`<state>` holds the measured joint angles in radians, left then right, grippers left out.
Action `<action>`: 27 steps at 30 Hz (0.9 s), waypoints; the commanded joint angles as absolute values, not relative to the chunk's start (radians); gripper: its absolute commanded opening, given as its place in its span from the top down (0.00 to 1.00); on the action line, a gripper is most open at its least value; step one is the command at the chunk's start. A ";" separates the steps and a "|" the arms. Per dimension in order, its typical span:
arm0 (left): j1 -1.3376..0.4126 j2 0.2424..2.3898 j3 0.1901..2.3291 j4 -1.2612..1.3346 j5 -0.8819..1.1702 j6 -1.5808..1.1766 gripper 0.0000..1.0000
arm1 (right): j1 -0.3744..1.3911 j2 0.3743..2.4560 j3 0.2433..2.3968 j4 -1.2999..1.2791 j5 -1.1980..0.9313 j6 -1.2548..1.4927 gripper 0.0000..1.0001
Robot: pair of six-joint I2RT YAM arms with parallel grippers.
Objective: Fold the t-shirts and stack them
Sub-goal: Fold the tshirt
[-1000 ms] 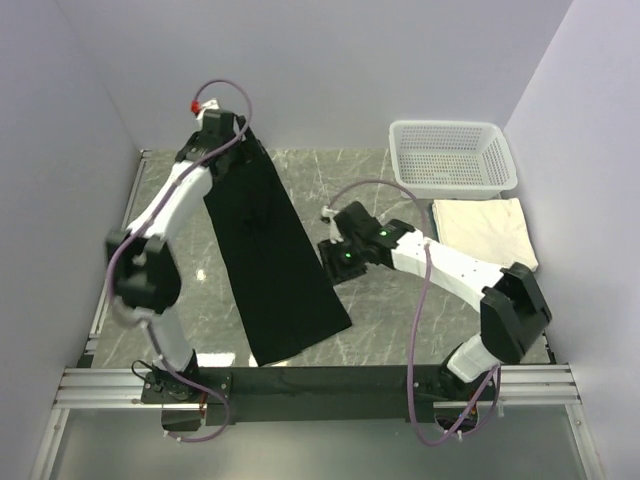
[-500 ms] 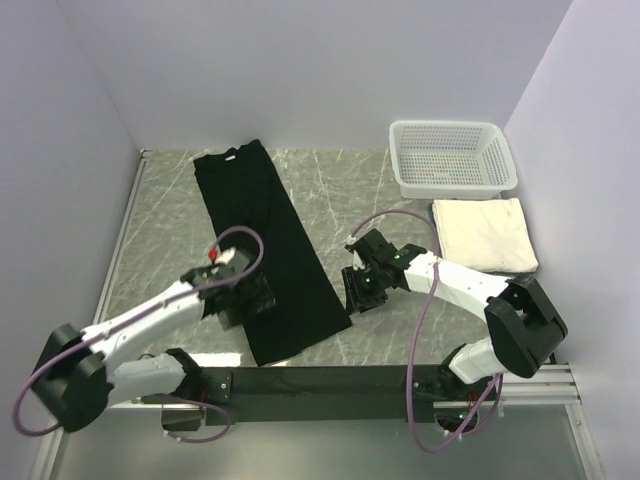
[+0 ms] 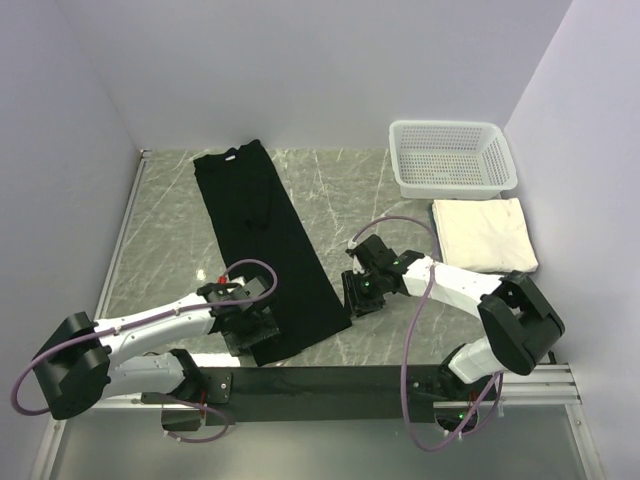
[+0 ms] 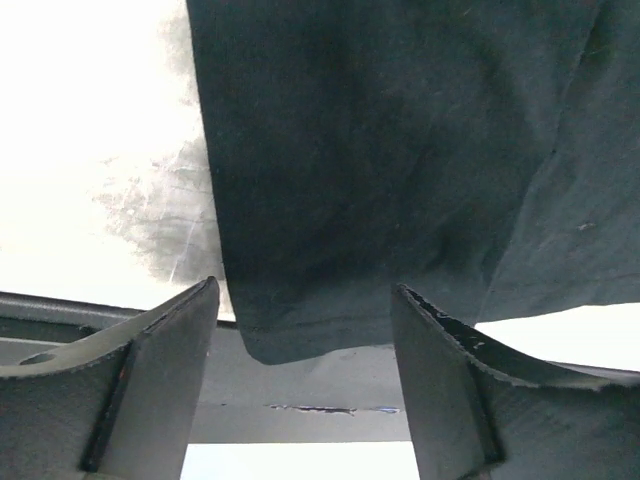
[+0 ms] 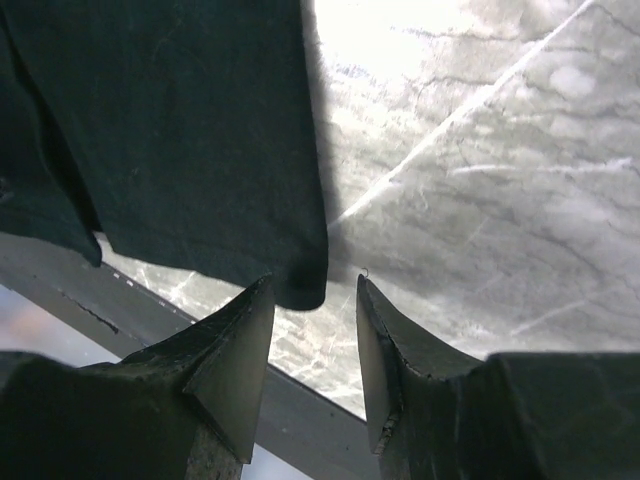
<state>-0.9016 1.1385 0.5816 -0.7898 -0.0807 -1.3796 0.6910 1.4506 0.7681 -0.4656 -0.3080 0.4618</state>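
Observation:
The black t-shirt [image 3: 262, 235] lies flat as a long folded strip, running from the back left toward the near edge. My left gripper [image 3: 250, 335] is low over its near-left corner, open. In the left wrist view that corner [image 4: 300, 335] sits between the spread fingers [image 4: 160, 370] of the left gripper [image 4: 305, 292]. My right gripper [image 3: 358, 297] is at the near-right corner, open. In the right wrist view, the hem corner [image 5: 300, 285] hangs between the tips of the right gripper [image 5: 315, 285], with a gap only on the right. The cream t-shirt [image 3: 485, 232] lies folded at the right.
A white mesh basket [image 3: 452, 158] stands at the back right, just behind the cream t-shirt. A dark metal rail [image 3: 330, 380] runs along the near table edge under both grippers. Side walls close in the marble table [image 3: 170, 230] left and right.
The left arm swung from the shirt's collar end at the back down to the near hem, and its jaws narrowed. The black shirt now lies flat. The right gripper shifted slightly toward the hem corner.

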 commanded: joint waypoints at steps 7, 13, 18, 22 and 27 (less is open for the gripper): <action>-0.920 1.164 0.557 -0.793 -0.017 -1.368 0.31 | 0.721 1.526 0.785 -0.411 -0.327 0.488 0.55; -0.960 1.177 0.555 -0.804 -0.009 -1.374 0.35 | 0.738 1.545 0.782 -0.414 -0.313 0.488 0.56; -0.977 1.190 0.551 -0.818 -0.011 -1.387 0.40 | 0.753 1.560 0.781 -0.410 -0.313 0.492 0.58; -0.985 1.213 0.542 -0.799 -0.008 -1.384 0.46 | 0.762 1.572 0.787 -0.411 -0.311 0.488 0.64; -0.994 1.279 0.563 -0.784 -0.008 -1.355 0.69 | 0.762 1.568 0.792 -0.426 -0.301 0.477 0.84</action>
<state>-0.9722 1.2179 0.5713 -0.8219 -0.0311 -1.3628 0.7532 1.5570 0.7742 -0.4152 -0.3309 0.4896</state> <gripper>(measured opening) 0.383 0.209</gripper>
